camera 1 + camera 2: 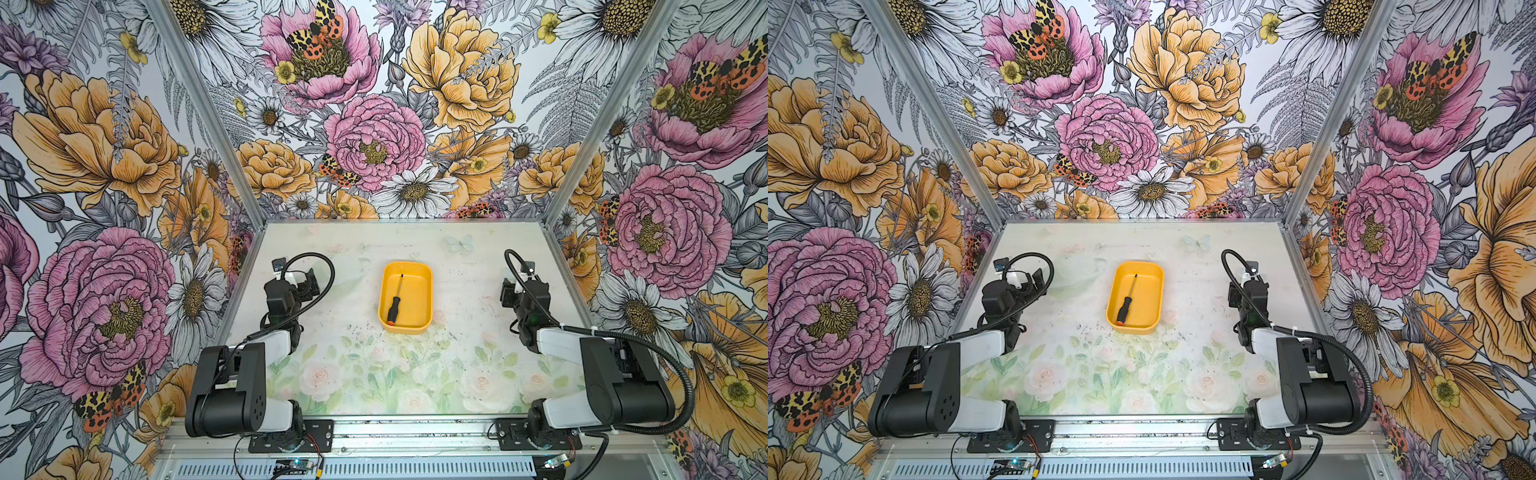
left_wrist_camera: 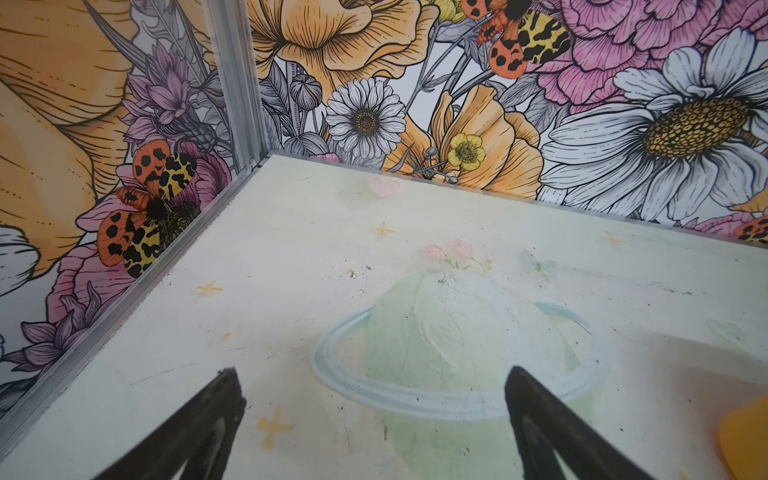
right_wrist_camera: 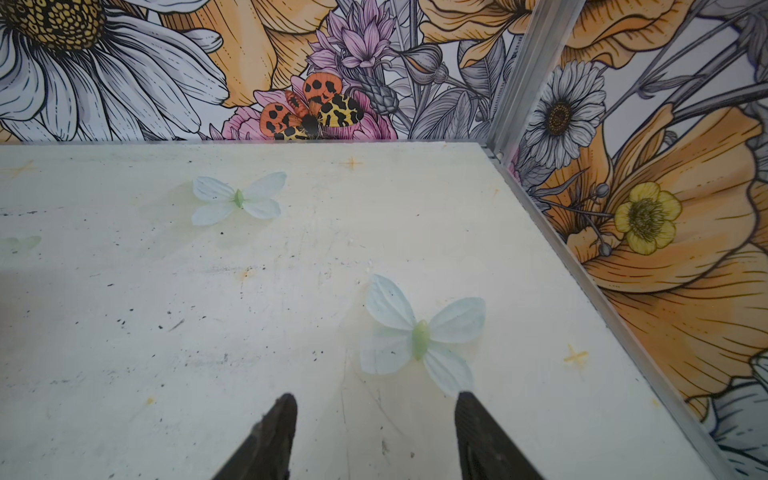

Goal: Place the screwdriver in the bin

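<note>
The yellow-orange bin (image 1: 424,291) (image 1: 1152,286) stands mid-table in both top views. Inside it lies the screwdriver (image 1: 395,301) (image 1: 1126,302), its thin shaft pointing to the back and its black handle with the orange end near the bin's front left corner. My left gripper (image 1: 309,282) (image 2: 374,386) is pulled back at the table's left, open with nothing between its fingers; a corner of the bin (image 2: 744,440) shows at the edge of the left wrist view. My right gripper (image 1: 509,293) (image 3: 376,409) sits at the table's right, open and empty over bare tabletop.
Floral walls with metal corner posts (image 1: 199,108) close in the table on three sides. The pale tabletop (image 1: 374,374) carries printed flowers, butterflies (image 3: 419,336) and a faint ringed planet (image 2: 453,357). Both arm bases are bolted to the front rail (image 1: 415,436).
</note>
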`<action>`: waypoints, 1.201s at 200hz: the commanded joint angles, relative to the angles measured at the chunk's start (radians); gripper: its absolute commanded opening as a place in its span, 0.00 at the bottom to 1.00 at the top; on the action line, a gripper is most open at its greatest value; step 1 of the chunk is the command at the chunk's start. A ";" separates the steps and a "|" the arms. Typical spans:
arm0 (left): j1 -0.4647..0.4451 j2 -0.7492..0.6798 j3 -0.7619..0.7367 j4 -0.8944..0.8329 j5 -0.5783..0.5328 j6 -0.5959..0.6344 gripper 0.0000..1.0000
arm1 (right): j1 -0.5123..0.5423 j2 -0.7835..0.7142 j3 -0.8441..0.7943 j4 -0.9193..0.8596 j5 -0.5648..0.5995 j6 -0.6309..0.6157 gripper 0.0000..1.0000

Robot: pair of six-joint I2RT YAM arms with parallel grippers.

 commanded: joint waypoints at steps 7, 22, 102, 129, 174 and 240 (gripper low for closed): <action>0.009 0.018 -0.015 0.080 0.015 0.009 0.99 | -0.009 0.032 0.025 0.079 -0.049 -0.012 0.62; 0.009 0.030 -0.022 0.105 0.017 0.010 0.99 | -0.012 0.039 0.006 0.118 -0.048 -0.009 0.62; -0.061 0.125 -0.053 0.246 -0.065 0.066 0.99 | -0.011 0.068 -0.047 0.240 -0.044 -0.012 0.65; -0.069 0.134 -0.057 0.269 -0.091 0.071 0.99 | -0.012 0.071 -0.043 0.234 -0.049 -0.012 0.69; -0.074 0.131 -0.056 0.263 -0.099 0.074 0.99 | -0.013 0.071 -0.041 0.232 -0.054 -0.011 0.96; -0.075 0.132 -0.057 0.265 -0.101 0.075 0.99 | -0.013 0.070 -0.042 0.232 -0.053 -0.011 0.99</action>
